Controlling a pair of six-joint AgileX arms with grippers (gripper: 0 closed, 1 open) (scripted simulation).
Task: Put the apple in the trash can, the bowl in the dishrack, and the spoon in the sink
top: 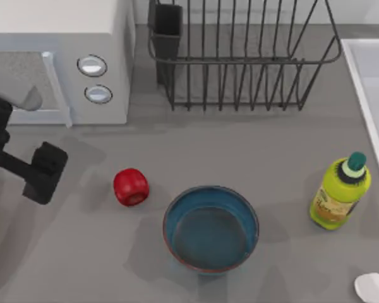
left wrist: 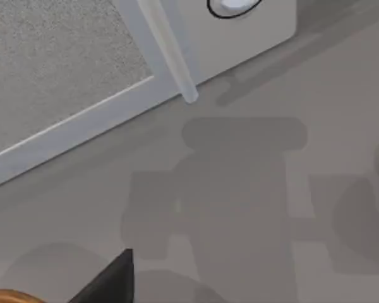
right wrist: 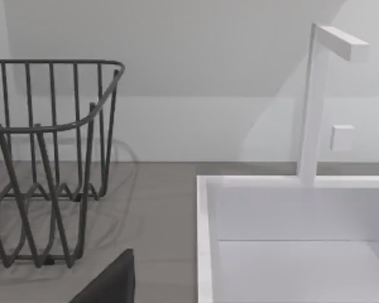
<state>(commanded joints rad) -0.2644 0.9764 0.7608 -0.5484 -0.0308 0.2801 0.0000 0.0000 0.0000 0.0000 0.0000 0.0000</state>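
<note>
The red apple (top: 131,187) rests on the grey table, left of the teal-blue bowl (top: 210,228) with its reddish-brown rim. My left gripper (top: 44,172) hovers left of the apple, apart from it, in front of the microwave. A dark part of that gripper (left wrist: 114,281) juts into the left wrist view above bare table. The wire dishrack (top: 240,60) stands at the back, the white sink (top: 368,88) at the right edge. The spoon's pale head (top: 374,287) lies at the front right corner. A dark part of my right gripper (right wrist: 110,284) faces the dishrack (right wrist: 44,164) and sink (right wrist: 205,233). The trash can is out of view.
A white microwave (top: 57,57) with two round knobs fills the back left; its door and handle (left wrist: 167,50) are close to my left wrist. A yellow-green bottle (top: 340,192) with a green cap stands right of the bowl. A white faucet (right wrist: 316,95) rises behind the sink.
</note>
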